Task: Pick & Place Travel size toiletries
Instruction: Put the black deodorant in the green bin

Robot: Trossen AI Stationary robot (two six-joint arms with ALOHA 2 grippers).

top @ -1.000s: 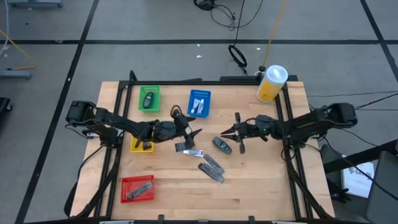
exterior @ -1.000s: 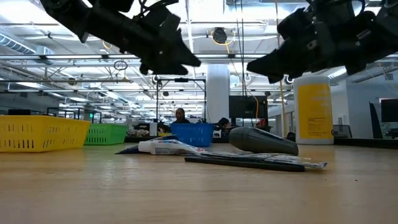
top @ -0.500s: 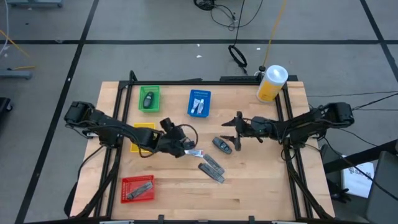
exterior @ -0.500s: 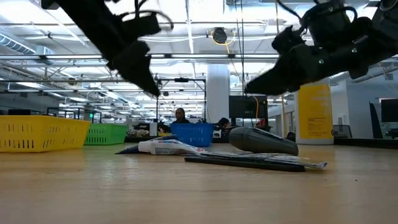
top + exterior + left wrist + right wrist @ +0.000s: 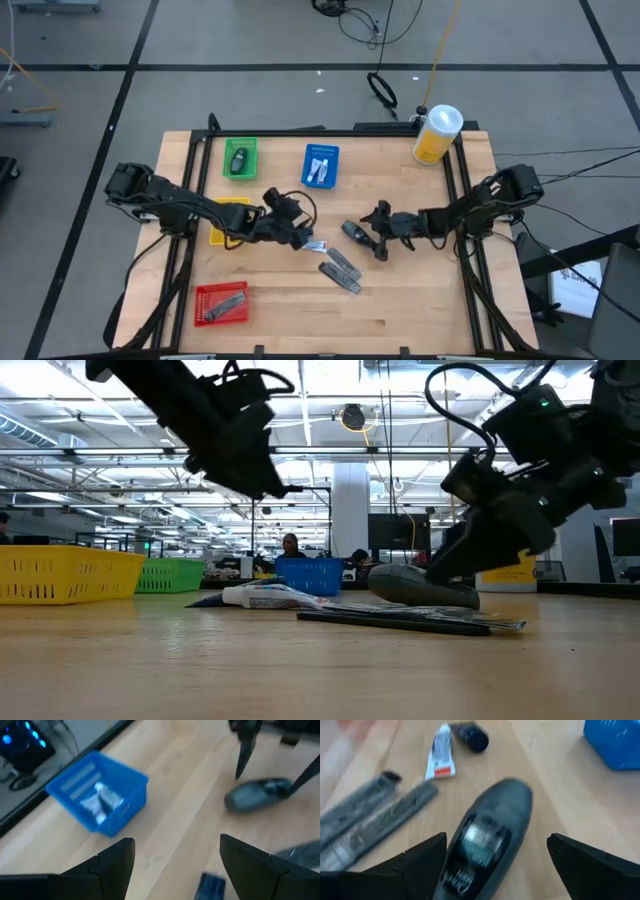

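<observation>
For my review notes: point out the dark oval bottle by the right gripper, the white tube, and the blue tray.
dark oval bottle (image 5: 490, 827), right wrist view, middle of its body
white tube (image 5: 440, 752), right wrist view, its printed middle
blue tray (image 5: 306, 168), high view, its left wall

Even overhead light falls on my table (image 5: 420, 300) in the high view, bright wood with only faint, short shadows under my arms. At table height, glaring ceiling strip lights (image 5: 330, 390) backlight both arms into near-black silhouettes, and the near tabletop is soft. Both wrist views are smeared with motion blur: the blue tray (image 5: 97, 795) is fuzzy and the dark grey bottle (image 5: 487, 835) streaked, but my own fingers (image 5: 420, 865) stay fairly sharp.
</observation>
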